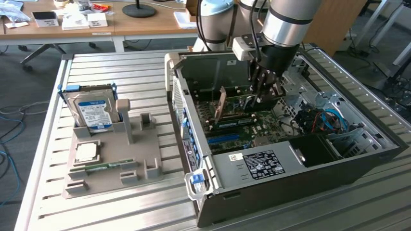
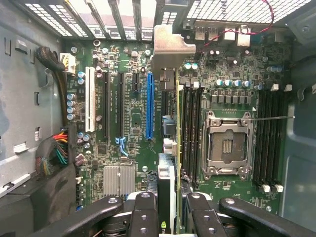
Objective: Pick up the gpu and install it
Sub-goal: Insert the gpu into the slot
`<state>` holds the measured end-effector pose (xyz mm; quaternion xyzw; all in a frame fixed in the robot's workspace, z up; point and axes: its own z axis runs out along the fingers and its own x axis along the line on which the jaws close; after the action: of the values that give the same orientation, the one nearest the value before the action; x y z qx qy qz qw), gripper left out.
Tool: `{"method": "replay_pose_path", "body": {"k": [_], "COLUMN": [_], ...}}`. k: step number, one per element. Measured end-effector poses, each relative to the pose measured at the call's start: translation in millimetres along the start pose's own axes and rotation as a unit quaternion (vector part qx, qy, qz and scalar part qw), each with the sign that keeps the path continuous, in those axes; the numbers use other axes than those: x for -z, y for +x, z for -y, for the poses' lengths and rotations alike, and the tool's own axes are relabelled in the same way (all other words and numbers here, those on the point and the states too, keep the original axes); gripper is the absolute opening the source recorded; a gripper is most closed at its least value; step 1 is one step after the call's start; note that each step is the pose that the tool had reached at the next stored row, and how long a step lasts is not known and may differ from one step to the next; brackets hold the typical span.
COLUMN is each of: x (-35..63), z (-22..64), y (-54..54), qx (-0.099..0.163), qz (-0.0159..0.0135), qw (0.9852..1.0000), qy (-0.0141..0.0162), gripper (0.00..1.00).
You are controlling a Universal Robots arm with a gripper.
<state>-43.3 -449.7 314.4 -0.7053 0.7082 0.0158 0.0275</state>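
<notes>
Green gpu [image 2: 167,168] sits clamped edge-on in the pincer [image 2: 168,205], low inside the case [image 1: 301,187]; installing seems underway, calling for squareness against the blue slot [image 2: 149,106]

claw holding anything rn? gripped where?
Yes: the claw is shut on the gpu, pinching its upper edge at the end away from the silver bracket.

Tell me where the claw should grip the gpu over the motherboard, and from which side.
Pinch the gpu across its flat faces along its free long edge, coming from the open side of the case. It stands on edge with its silver bracket at the rear and the motherboard beneath, so only that edge is reachable. The claw holds it so.
</notes>
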Motion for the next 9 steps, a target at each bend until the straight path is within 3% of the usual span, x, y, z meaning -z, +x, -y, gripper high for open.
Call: {"method": "replay_pose_path", "body": {"k": [9], "x": [-5.2], "z": [-0.1], "y": [0.3], "qx": [0.000], "qz": [0.0001], "qw": [1.0000], "qy": [0.0000], "gripper": [0.27]}}
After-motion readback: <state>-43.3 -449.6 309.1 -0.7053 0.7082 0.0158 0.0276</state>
